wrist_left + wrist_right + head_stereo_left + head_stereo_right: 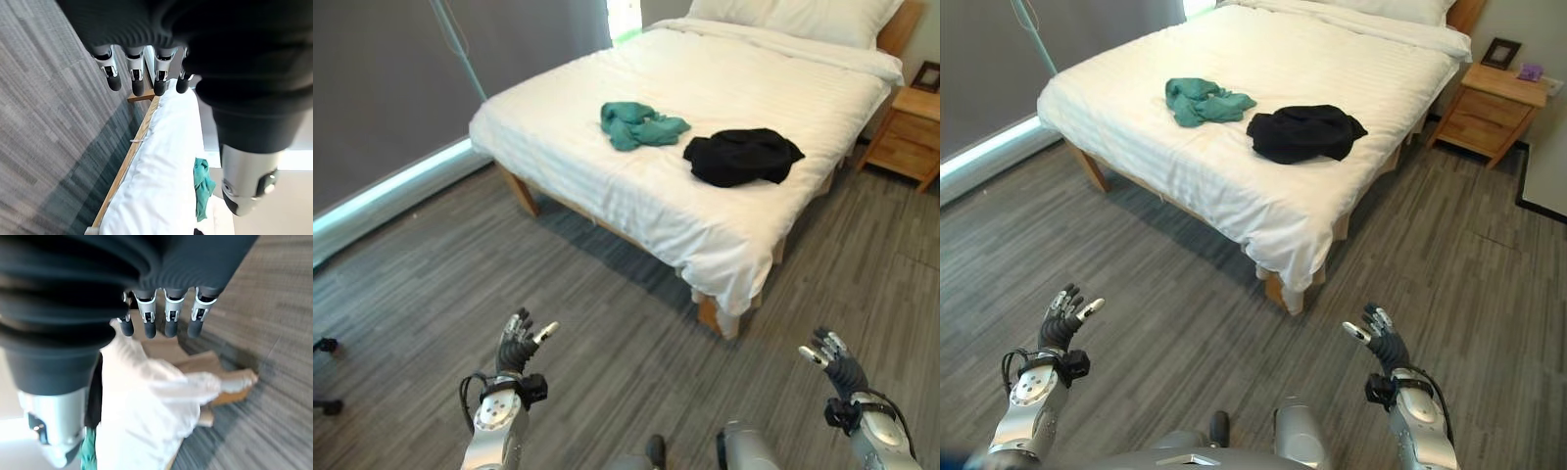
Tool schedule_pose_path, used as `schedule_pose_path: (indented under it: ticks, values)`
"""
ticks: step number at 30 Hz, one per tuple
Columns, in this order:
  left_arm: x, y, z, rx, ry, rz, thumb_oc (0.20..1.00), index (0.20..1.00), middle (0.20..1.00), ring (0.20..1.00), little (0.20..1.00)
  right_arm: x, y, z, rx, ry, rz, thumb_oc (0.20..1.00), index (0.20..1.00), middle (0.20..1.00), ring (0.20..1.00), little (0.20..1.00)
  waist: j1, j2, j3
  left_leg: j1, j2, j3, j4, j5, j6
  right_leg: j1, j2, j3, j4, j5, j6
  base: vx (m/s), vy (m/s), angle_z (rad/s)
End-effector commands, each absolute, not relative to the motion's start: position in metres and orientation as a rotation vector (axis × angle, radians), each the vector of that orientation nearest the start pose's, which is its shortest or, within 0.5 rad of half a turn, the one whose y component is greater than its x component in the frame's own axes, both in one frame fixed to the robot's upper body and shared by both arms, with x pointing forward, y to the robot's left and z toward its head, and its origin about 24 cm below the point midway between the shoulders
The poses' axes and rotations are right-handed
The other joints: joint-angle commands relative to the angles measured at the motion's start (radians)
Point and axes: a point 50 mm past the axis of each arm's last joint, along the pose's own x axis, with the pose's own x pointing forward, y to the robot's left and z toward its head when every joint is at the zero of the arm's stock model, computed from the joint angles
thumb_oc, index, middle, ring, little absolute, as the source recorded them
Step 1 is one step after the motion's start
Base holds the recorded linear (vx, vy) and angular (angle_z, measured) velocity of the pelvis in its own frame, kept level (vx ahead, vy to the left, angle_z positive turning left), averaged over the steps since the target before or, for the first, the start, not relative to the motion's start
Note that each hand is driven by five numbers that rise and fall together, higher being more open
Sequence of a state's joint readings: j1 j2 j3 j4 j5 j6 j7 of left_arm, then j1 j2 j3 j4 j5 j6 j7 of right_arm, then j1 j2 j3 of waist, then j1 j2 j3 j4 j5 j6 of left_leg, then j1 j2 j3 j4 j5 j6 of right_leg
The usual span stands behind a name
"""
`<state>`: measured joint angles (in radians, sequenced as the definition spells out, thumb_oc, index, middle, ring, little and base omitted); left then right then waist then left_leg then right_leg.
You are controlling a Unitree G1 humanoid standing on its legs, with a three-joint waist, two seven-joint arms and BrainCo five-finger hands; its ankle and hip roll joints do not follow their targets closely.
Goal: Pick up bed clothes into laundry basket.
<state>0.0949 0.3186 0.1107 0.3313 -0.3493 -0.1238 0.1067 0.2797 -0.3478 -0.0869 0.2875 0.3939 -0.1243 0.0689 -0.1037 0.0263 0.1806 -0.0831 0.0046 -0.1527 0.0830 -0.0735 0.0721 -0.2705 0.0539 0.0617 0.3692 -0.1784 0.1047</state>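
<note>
Two garments lie before us on the bed (636,215), well apart from both our hands.

1. Teal garment (639,124): crumpled, on the white cover toward the bed's left side. Our left wrist view shows it as a strip of teal (202,186) past the mattress edge; our right wrist view catches a sliver of it low down.
2. Black garment (742,156): bunched, just beside the teal one on its right, nearer the bed's right edge. Our right wrist view gives a dark edge of it behind the hanging sheet corner.
3. Left hand (518,345): raised above the grey plank floor (431,284), short of the bed. Its fingers (138,78) are straight and relaxed, and they hold nothing.
4. Right hand (1384,345): likewise over the floor, near the bed's foot corner. Its fingers (171,316) are extended, holding nothing.
5. Wooden nightstand (1487,113): at the bed's far right. Our right eye view shows a small picture frame (1502,51) on its top; our left eye view cuts the frame at the edge.
6. Pillows (793,18): at the head of the bed.
</note>
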Motion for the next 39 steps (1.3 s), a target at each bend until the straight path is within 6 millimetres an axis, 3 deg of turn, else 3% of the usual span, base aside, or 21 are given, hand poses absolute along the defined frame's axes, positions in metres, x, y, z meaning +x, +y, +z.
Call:
schedule_pose_path:
  ticks: [1,2,5,6,8,10,11,13,15,18,19,23,24,26,29,31,32,33,35,37,39]
  values:
    - [0.214,0.275,-0.001,0.027,0.163,0.315,1.000,1.000,1.000,1.000,1.000,0.178,-0.283,-0.019,0.001,0.250,-0.248,1.000,1.000,1.000,1.000,1.000,-0.039,-0.038,-0.021,0.424,-0.081,-0.019,-0.134,-0.071,-0.016,-0.077,0.017,-0.209,-0.331,0.342,0.048,0.67,0.025,1.65]
    - [0.216,0.272,-0.001,0.031,0.163,0.301,1.000,1.000,1.000,1.000,1.000,0.180,-0.283,-0.019,0.000,0.250,-0.251,1.000,1.000,1.000,1.000,1.000,-0.039,-0.041,-0.026,0.443,-0.087,-0.018,-0.129,-0.069,-0.024,-0.087,0.001,-0.279,-0.348,0.355,0.049,0.57,-0.015,0.72]
    - [0.224,0.252,-0.002,-0.015,0.147,0.233,1.000,1.000,1.000,1.000,1.000,0.174,-0.284,-0.021,-0.009,0.269,-0.244,1.000,1.000,1.000,1.000,1.000,-0.086,0.000,-0.070,0.462,-0.059,-0.034,-0.014,0.010,-0.091,-0.021,-0.007,-0.288,-0.296,0.314,-0.030,0.61,-0.035,0.11]
    - [0.230,0.246,-0.001,-0.141,0.118,0.270,1.000,1.000,1.000,1.000,1.000,0.179,-0.287,-0.017,0.045,0.231,-0.292,1.000,1.000,1.000,1.000,1.000,-0.103,0.021,-0.072,0.323,-0.024,0.084,0.357,0.252,-0.263,0.073,-0.010,-0.299,-0.309,0.288,-0.064,0.71,-0.112,1.07]
    - [0.236,0.242,0.003,-0.191,0.100,0.250,1.000,1.000,1.000,1.000,1.000,0.182,-0.287,-0.014,0.077,0.205,-0.302,1.000,1.000,1.000,1.000,1.000,-0.095,-0.025,-0.046,0.158,0.001,0.181,0.606,0.317,-0.266,0.162,-0.039,-0.263,-0.324,0.241,-0.106,0.51,-0.183,0.72]
    - [0.239,0.242,0.004,-0.151,0.104,0.262,1.000,1.000,1.000,1.000,1.000,0.186,-0.288,-0.012,0.023,0.213,-0.296,1.000,1.000,1.000,1.000,1.000,-0.058,-0.045,-0.001,0.001,0.058,0.258,0.800,0.310,-0.235,0.247,-0.025,-0.215,-0.342,0.197,-0.143,0.24,-0.152,-0.28]
    - [0.239,0.242,0.005,-0.150,0.103,0.262,1.000,1.000,1.000,1.000,1.000,0.187,-0.287,-0.012,0.024,0.212,-0.296,1.000,1.000,1.000,1.000,1.000,-0.058,-0.046,-0.003,-0.005,0.058,0.258,0.804,0.311,-0.234,0.243,-0.026,-0.216,-0.342,0.199,-0.143,0.16,-0.070,-1.22]
    - [0.243,0.244,0.009,-0.194,0.077,0.284,1.000,1.000,1.000,1.000,1.000,0.192,-0.290,-0.005,0.015,0.186,-0.301,1.000,1.000,1.000,1.000,1.000,-0.024,-0.062,0.022,-0.109,0.202,0.275,0.606,0.257,-0.171,0.310,-0.065,-0.172,-0.342,0.175,-0.121,0.48,0.187,-1.13]
    - [0.237,0.247,0.000,-0.191,0.109,0.299,1.000,1.000,1.000,1.000,1.000,0.186,-0.294,-0.001,-0.057,0.190,-0.274,1.000,1.000,1.000,1.000,1.000,-0.026,-0.030,0.011,-0.099,0.312,0.329,0.264,0.306,-0.204,0.341,-0.078,-0.124,-0.345,0.127,-0.088,0.59,0.403,-1.27]
    - [0.234,0.246,-0.006,-0.221,0.125,0.321,1.000,1.000,1.000,1.000,1.000,0.181,-0.301,0.001,-0.103,0.199,-0.284,1.000,1.000,1.000,1.000,1.000,-0.015,-0.015,0.010,-0.051,0.306,0.313,0.060,0.328,-0.220,0.375,-0.103,-0.082,-0.339,0.095,-0.067,0.38,0.311,-0.60]
    - [0.230,0.247,-0.009,-0.257,0.127,0.354,1.000,1.000,1.000,1.000,1.000,0.179,-0.308,0.003,-0.119,0.200,-0.308,1.000,1.000,1.000,1.000,1.000,-0.002,0.005,-0.004,-0.056,0.311,0.229,-0.067,0.354,-0.243,0.403,-0.130,-0.041,-0.329,0.064,-0.045,0.32,0.234,-0.74]
    - [0.232,0.246,-0.009,-0.299,0.116,0.370,1.000,1.000,1.000,1.000,1.000,0.176,-0.317,0.007,-0.145,0.193,-0.338,1.000,1.000,1.000,1.000,1.000,0.006,0.018,-0.023,-0.051,0.349,0.151,-0.149,0.408,-0.291,0.466,-0.193,0.033,-0.326,0.023,-0.002,0.46,0.340,-0.54]
    - [0.232,0.246,-0.009,-0.299,0.116,0.370,1.000,1.000,1.000,1.000,1.000,0.176,-0.317,0.007,-0.145,0.193,-0.338,1.000,1.000,1.000,1.000,1.000,0.007,0.017,-0.022,-0.049,0.348,0.152,-0.149,0.408,-0.291,0.467,-0.195,0.034,-0.326,0.022,-0.002,0.36,0.381,-0.85]
    - [0.236,0.244,-0.005,-0.322,0.092,0.365,1.000,1.000,1.000,1.000,1.000,0.179,-0.316,0.007,-0.126,0.191,-0.339,1.000,1.000,1.000,1.000,1.000,0.016,0.014,-0.043,-0.044,0.342,0.046,-0.075,0.375,-0.296,0.493,-0.269,0.097,-0.328,0.020,0.032,0.37,0.493,-0.92]
    - [0.247,0.236,0.006,-0.311,0.054,0.299,1.000,1.000,1.000,1.000,1.000,0.180,-0.316,0.004,-0.077,0.188,-0.367,1.000,1.000,1.000,1.000,1.000,-0.007,0.010,-0.068,-0.035,0.319,0.105,-0.039,0.268,-0.284,0.478,-0.356,0.110,-0.332,0.075,0.081,0.26,0.513,-0.79]
    - [0.255,0.233,0.011,-0.262,0.047,0.261,1.000,1.000,1.000,1.000,1.000,0.182,-0.309,-0.002,-0.044,0.193,-0.375,1.000,1.000,1.000,1.000,1.000,-0.016,-0.010,-0.083,-0.015,0.265,0.142,-0.046,0.215,-0.251,0.422,-0.405,0.134,-0.302,0.178,0.105,0.19,0.446,-0.13]
    - [0.255,0.233,0.011,-0.261,0.047,0.261,1.000,1.000,1.000,1.000,1.000,0.182,-0.309,-0.002,-0.043,0.193,-0.375,1.000,1.000,1.000,1.000,1.000,-0.012,-0.014,-0.085,-0.016,0.261,0.147,-0.044,0.213,-0.249,0.419,-0.410,0.139,-0.303,0.178,0.107,0.18,0.429,-0.24]
    - [0.261,0.239,0.023,-0.208,0.008,0.258,1.000,1.000,1.000,1.000,1.000,0.189,-0.293,-0.003,0.023,0.166,-0.350,1.000,1.000,1.000,1.000,1.000,-0.015,-0.026,-0.078,0.012,0.211,0.166,-0.055,0.181,-0.211,0.333,-0.411,0.185,-0.221,0.316,0.080,0.17,0.380,-0.58]
    - [0.260,0.250,0.031,-0.160,-0.022,0.274,1.000,1.000,1.000,1.000,1.000,0.194,-0.281,-0.007,0.045,0.174,-0.300,1.000,1.000,1.000,1.000,1.000,-0.002,-0.035,-0.054,0.033,0.175,0.199,-0.068,0.164,-0.171,0.264,-0.417,0.183,-0.173,0.458,0.066,0.12,0.420,-0.67]
    - [0.257,0.260,0.038,-0.119,-0.041,0.290,1.000,1.000,1.000,1.000,1.000,0.197,-0.277,-0.007,-0.006,0.187,-0.260,1.000,1.000,1.000,1.000,1.000,-0.004,-0.027,-0.033,0.047,0.163,0.225,-0.081,0.153,-0.152,0.221,-0.416,0.138,-0.127,0.484,0.051,0.04,0.379,-0.32]
    - [0.251,0.268,0.033,-0.071,-0.008,0.289,1.000,1.000,1.000,1.000,1.000,0.196,-0.281,-0.007,-0.053,0.213,-0.225,1.000,1.000,1.000,1.000,1.000,-0.023,-0.022,-0.021,0.071,0.152,0.239,-0.101,0.144,-0.136,0.189,-0.357,0.129,-0.078,0.431,0.051,0.10,0.361,-0.16]
